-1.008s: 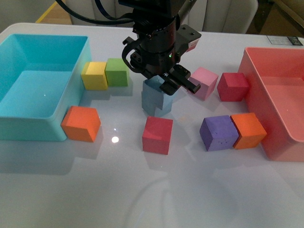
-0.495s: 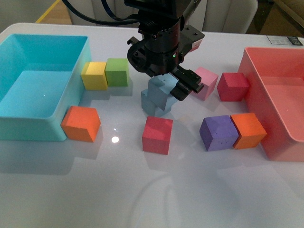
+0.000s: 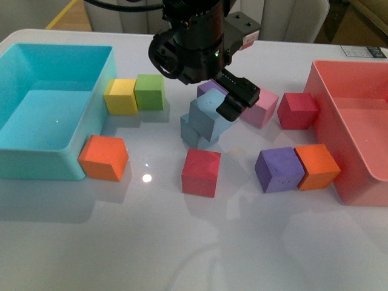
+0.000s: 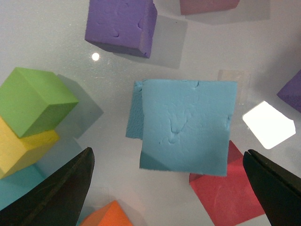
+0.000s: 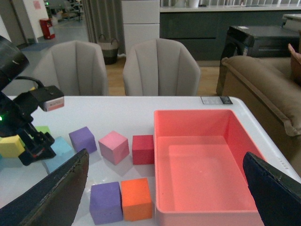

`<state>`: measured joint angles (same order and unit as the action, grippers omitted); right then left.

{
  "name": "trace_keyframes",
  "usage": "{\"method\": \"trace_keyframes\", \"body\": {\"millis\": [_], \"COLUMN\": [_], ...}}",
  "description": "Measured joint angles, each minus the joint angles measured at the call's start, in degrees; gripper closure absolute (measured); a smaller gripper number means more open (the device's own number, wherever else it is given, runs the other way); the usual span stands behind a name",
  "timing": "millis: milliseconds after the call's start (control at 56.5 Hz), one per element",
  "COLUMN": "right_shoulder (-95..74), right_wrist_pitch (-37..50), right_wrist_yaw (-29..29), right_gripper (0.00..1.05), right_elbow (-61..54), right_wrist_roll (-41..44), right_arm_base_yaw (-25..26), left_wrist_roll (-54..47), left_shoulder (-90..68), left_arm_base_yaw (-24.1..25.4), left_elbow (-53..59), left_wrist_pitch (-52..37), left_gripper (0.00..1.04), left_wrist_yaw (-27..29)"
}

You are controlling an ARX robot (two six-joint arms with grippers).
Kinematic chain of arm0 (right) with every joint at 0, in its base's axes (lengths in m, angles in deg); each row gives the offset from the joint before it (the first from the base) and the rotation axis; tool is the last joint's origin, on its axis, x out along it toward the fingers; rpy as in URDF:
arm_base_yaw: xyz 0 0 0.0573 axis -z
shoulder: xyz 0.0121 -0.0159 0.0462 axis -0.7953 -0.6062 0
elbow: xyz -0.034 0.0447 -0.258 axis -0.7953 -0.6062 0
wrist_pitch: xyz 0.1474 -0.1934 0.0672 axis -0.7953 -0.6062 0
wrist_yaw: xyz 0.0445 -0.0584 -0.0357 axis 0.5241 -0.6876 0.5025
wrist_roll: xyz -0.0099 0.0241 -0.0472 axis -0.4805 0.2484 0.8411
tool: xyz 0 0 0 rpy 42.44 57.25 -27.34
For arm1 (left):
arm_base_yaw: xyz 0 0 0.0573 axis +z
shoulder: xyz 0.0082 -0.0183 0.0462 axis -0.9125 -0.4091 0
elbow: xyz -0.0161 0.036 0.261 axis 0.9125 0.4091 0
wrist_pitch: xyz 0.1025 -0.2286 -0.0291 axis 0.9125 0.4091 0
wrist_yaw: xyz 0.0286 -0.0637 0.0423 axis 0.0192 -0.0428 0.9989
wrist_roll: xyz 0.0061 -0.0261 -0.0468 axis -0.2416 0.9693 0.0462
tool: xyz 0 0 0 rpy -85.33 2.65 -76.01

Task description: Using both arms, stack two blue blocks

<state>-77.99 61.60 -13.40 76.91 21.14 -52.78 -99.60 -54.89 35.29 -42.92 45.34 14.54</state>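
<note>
Front view: top blue block (image 3: pixel 208 115) sits skewed on lower blue block (image 3: pixel 190 131), table centre. Left gripper (image 3: pixel 233 100) spread wide above, released. Right gripper (image 5: pixel 164 188) spread, empty, far right. Advise straight vertical retreat, no brushing stack.

Lower light-blue foam cube (image 4: pixel 135 110): mostly hidden under the upper light-blue foam cube (image 4: pixel 186 125).
Black left gripper (image 3: pixel 233 100): far finger hidden.
Salmon plastic bin (image 3: pixel 364 130): cropped at frame edge.
</note>
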Motion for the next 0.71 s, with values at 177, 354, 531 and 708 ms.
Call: {"method": "trace_keyframes", "body": {"millis": [177,354,531,708], "right_shoulder": [0.00,0.00,0.00,0.00], "right_wrist_pitch": [0.00,0.00,0.00,0.00], "right_wrist_yaw": [0.00,0.00,0.00,0.00], "right_gripper": [0.09,0.09,0.09,0.09], "right_elbow": [0.00,0.00,0.00,0.00], "right_wrist_roll": [0.00,0.00,0.00,0.00], "right_arm_base_yaw": [0.00,0.00,0.00,0.00], "left_wrist_roll": [-0.02,0.11,1.64,3.72], "left_shoulder": [3.37,9.09,20.72,32.02], "left_arm_base_yaw": [0.57,0.79,2.45,6.43], "left_elbow": [2.89,9.18,18.67,28.83], "left_wrist_pitch": [-0.63,-2.71,-7.39,-12.37], "left_gripper": [0.09,0.09,0.09,0.09], "left_wrist_yaw": [0.17,-0.37,-2.47,-4.72]}}
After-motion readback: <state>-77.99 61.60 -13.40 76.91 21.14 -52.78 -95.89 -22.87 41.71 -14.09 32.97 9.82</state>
